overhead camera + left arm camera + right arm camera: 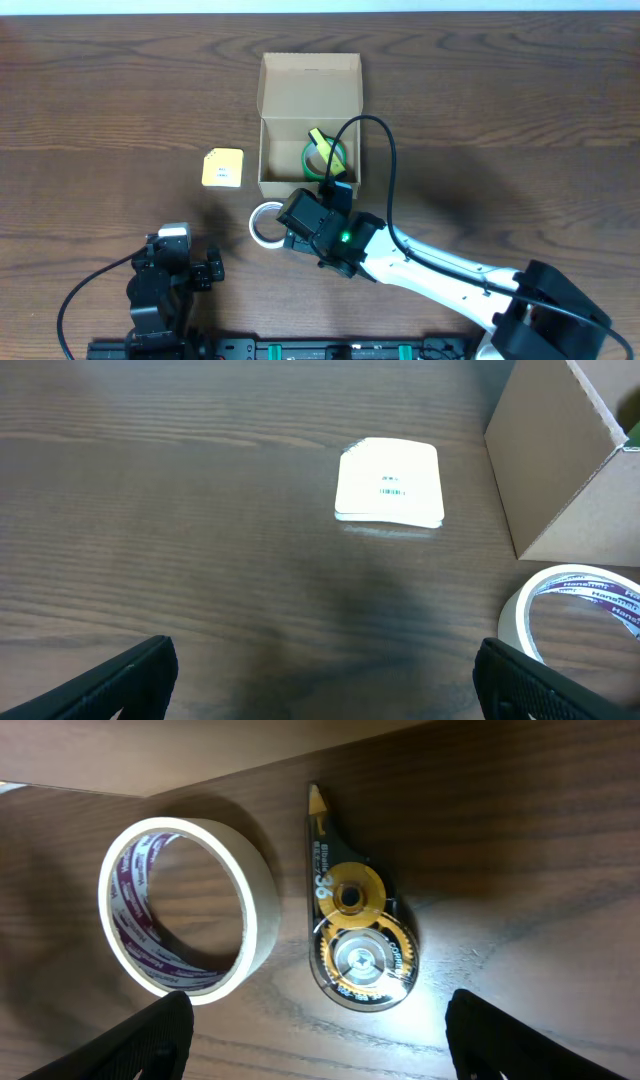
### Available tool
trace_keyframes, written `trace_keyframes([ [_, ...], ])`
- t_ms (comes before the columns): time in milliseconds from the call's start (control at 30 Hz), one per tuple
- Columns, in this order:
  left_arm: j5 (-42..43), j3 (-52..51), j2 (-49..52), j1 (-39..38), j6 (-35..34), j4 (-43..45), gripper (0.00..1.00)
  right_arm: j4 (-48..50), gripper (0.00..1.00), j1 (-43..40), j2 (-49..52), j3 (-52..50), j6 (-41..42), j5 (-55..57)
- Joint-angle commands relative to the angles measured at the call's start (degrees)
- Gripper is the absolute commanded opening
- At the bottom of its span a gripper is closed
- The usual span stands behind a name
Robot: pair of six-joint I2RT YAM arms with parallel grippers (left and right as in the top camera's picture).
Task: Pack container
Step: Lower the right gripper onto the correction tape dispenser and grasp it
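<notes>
Correction-tape dispenser (355,935) marked "36", masking tape roll (262,908) core — purple brand lettering, too blurred to read

The container (300,100), a tan cardboard box, stands open on the dark wooden surface (100,90), its flap lid folded back on the far side. Inside, toward its near right corner, lies a green tape roll (310,162) with a yellow-green piece (320,138) across it. A yellow pad (222,168) lies left of the container, near but apart. A white tape roll (262,222) sits just off the container's near left corner, partly covered by the right tool (303,215). A black cable (388,150) arches over the container's right side. The left arm (160,285) sits well away, near left.
</notes>
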Motion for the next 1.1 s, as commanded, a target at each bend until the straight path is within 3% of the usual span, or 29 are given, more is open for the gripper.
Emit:
trace_keyframes([
  [0, -0.2, -0.4, -0.3, -0.1, -0.7, 0.0, 0.96, -0.5, 0.81, 0.4, 1.1, 0.2, 1.5, 1.3],
  [667, -0.2, -0.4, -0.3, -0.1, -0.7, 0.0, 0.96, -1.3, 0.83, 0.6, 11.5, 0.7, 9.9, -2.0],
  [700, -0.2, -0.4, -0.3, -0.1, -0.7, 0.0, 0.96, -1.3, 0.82, 0.6, 11.5, 0.7, 10.0, -2.0],
  [900, -0.2, -0.4, -0.3, -0.1, -0.7, 0.0, 0.96, -1.2, 0.48, 0.6, 11.5, 0.7, 9.9, -2.6],
  [1000, -0.2, -0.4, -0.3, -0.1, -0.7, 0.0, 0.96, -1.8, 0.37, 0.6, 11.5, 0.7, 9.7, -2.7],
  [1067, -0.2, -0.4, -0.3, -0.1, -0.7, 0.0, 0.96, -2.5, 0.37, 0.6, 11.5, 0.7, 9.7, -2.7],
])
